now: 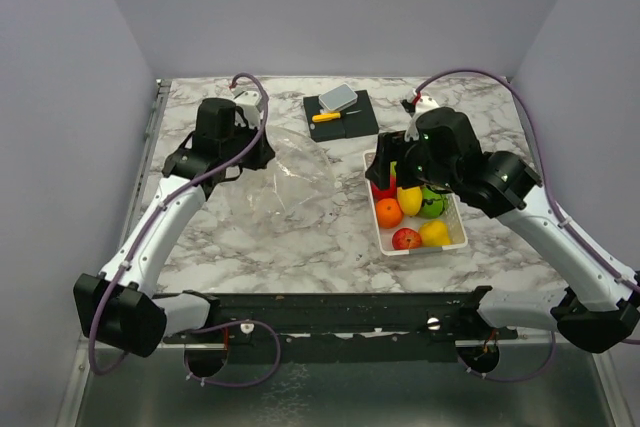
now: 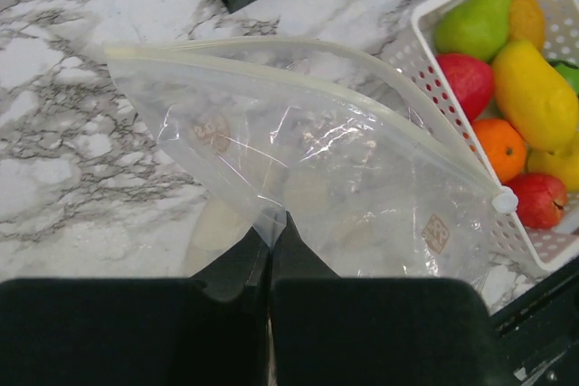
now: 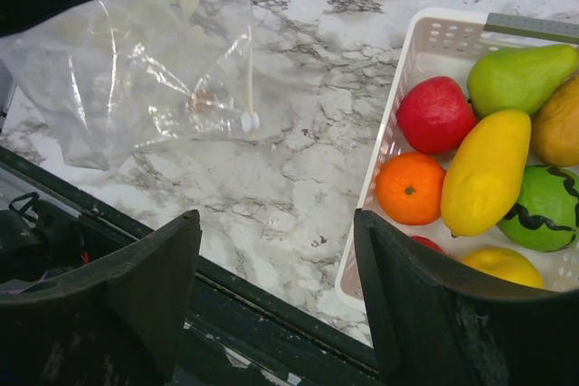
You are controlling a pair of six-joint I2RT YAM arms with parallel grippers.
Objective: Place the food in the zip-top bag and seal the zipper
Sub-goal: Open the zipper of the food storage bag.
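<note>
Left gripper [image 2: 271,228] pinches the zip-top bag [image 2: 308,160]; right gripper [image 3: 276,223] spread over the basket's edge.

In the top view the clear bag hangs from the left gripper above the marble table [image 1: 300,247]. The white slatted basket [image 2: 434,70] sits at its 3 o'clock, and a black board [image 1: 355,127] with a yellow-handled knife [image 1: 327,116] at 12. The left fingers are pressed tight together on the bag's lower edge. The zipper [image 2: 362,101] bows apart (mouth open), with its slider [image 2: 504,200] beside the basket. The right fingers stand wide, holding nothing, above the basket's rim. The toy fruits all lie in the basket: red apple [image 3: 436,113], orange [image 3: 411,188], long yellow fruit [image 3: 486,172], green pear [image 3: 520,77].
</note>
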